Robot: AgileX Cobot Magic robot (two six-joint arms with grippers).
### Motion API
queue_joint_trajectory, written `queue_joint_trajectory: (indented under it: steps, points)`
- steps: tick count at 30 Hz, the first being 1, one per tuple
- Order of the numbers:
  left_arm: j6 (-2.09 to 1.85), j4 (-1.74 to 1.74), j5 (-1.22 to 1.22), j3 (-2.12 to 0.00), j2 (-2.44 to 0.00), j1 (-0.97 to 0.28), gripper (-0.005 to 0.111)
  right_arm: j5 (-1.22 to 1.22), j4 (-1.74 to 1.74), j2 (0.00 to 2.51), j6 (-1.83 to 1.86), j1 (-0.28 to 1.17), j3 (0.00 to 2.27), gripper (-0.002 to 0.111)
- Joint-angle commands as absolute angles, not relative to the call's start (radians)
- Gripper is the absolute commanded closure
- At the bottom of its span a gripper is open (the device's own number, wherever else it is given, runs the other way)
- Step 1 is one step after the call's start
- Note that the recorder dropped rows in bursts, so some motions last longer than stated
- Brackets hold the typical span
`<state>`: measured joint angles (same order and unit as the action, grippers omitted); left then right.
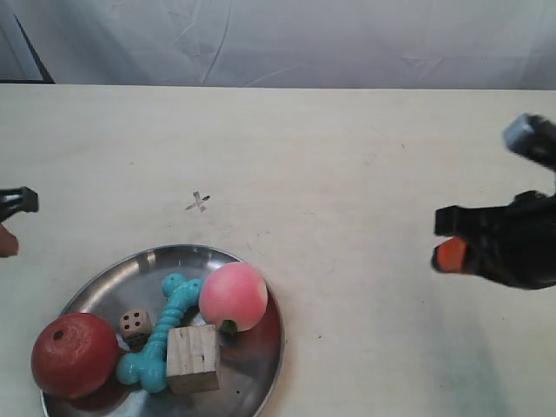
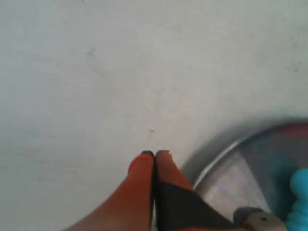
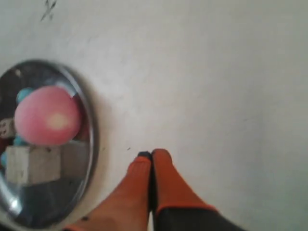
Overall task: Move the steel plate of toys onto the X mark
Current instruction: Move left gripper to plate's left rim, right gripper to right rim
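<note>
The steel plate (image 1: 252, 369) lies at the front left of the exterior view. It holds a red fruit (image 1: 75, 354), a pink peach (image 1: 233, 296), a turquoise bone (image 1: 163, 332), a wooden cube (image 1: 193, 358) and a die (image 1: 135, 324). The X mark (image 1: 198, 202) is on the tabletop just beyond the plate. My left gripper (image 2: 155, 154) is shut on nothing, beside the plate rim (image 2: 226, 149). My right gripper (image 3: 151, 155) is shut and empty, off to the side of the plate (image 3: 89, 144); the peach (image 3: 46, 115), cube (image 3: 31, 163) and X mark (image 3: 48, 9) show there.
The pale cream tabletop (image 1: 347, 156) runs to a far edge, with white cloth (image 1: 304, 39) behind it. The arm at the exterior view's right (image 1: 508, 243) hovers over the table; the other arm (image 1: 13, 217) barely enters at the left edge.
</note>
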<state>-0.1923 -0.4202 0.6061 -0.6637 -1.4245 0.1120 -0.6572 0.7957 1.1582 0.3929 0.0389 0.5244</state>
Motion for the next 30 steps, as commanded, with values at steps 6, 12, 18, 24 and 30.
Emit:
queue_joint_trajectory:
  steps: [6,12,18,24,30]
  points:
    - [-0.385,-0.616,0.673,-0.669,-1.663,0.107,0.107,-0.797,1.283,1.545,0.912,0.148,0.532,0.088]
    - [-0.385,-0.608,0.675,-0.683,-1.663,0.107,0.107,-0.687,1.373,1.65,0.929,0.268,0.534,0.069]
    - [-0.401,-0.647,0.695,-0.683,-1.663,0.107,0.107,-0.684,1.491,1.739,1.032,0.322,0.534,0.069]
    - [-0.474,-0.684,0.719,-0.69,-1.663,0.107,0.107,-0.688,1.493,1.74,1.046,0.322,0.534,0.069]
    - [-0.504,-0.68,0.74,-0.69,-1.663,0.107,0.099,-0.732,1.493,1.74,1.078,0.322,0.534,0.069]
